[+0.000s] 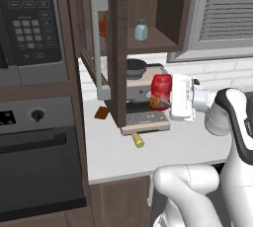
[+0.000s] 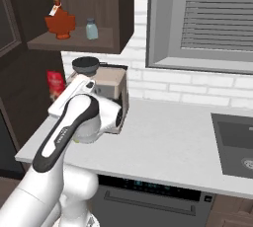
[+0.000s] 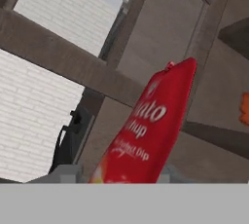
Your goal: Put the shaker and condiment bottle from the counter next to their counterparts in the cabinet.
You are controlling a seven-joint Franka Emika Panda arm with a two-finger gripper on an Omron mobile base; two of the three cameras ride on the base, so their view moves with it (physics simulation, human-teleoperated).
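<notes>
**A:** ok so closest to us, the yellow shaker point(image 1: 138, 140) is lying tipped over on the white counter point(image 1: 188, 147), just in front of the toaster-looking appliance point(image 1: 143, 117). We haven't dealt with that one yet.

**B:** yep. Right above it our gripper point(image 1: 167, 98) is clamped on the red ketchup bottle point(image 1: 160, 92). From the hand view the bottle point(image 3: 151, 125) slants up to the right between the fingers, so we read that as a real grip, jaws closed around its lower body. It's up off the counter, beside the appliance, below the cabinet shelf.

**A:** makes sense we're holding it low, keeps the cap end free to go in first.

**B:** further back, the cabinet point(image 2: 81, 43) is open, its door point(image 1: 117, 48) swung out with the grey bar handle point(image 1: 100, 43) facing us. That door edge sits close to our lift path, so we'd guess that's the thing to watch.

**A:** and on the shelf: the orange-red bottle point(image 2: 60, 21) with the pale blue-grey shaker point(image 2: 91, 29) just beside it. Room next to both, as far as we can tell.
</notes>
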